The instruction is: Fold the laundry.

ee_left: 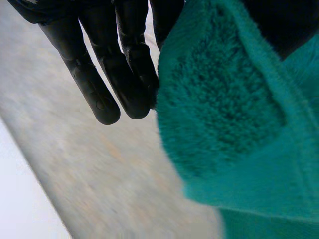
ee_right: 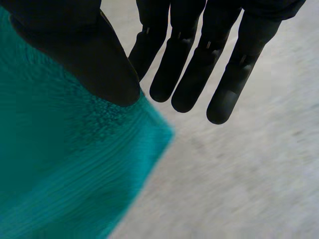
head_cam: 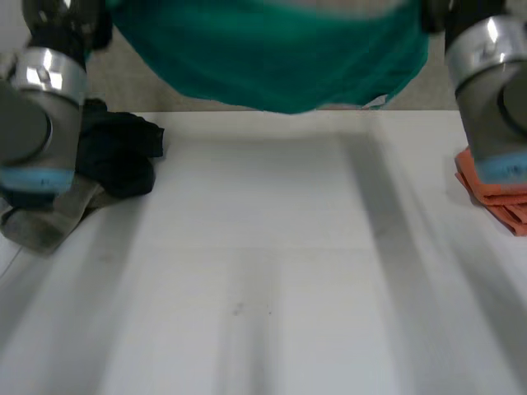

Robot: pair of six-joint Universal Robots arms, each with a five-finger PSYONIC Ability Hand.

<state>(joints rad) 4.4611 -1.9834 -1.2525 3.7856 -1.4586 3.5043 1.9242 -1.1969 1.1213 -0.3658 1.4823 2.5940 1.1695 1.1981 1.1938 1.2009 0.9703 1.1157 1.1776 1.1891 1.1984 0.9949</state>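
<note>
While the green towel (head_cam: 272, 58) hangs stretched above the far edge of the bench (head_cam: 263, 280), the left robot hand (ee_left: 114, 64) pinches one upper end with straight fingers. The right robot hand (ee_right: 189, 74) presses its thumb on the other corner. Dark clothes (head_cam: 119, 152) lie at the bench's left and a folded orange cloth (head_cam: 494, 193) at its right.

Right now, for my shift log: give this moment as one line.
teal towel: held up off table | left hand: pinching towel edge | right hand: thumb pinching towel corner | dark pile, orange stack: on table

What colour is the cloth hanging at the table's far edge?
The cloth is plain teal green, clearest in the head view.
</note>
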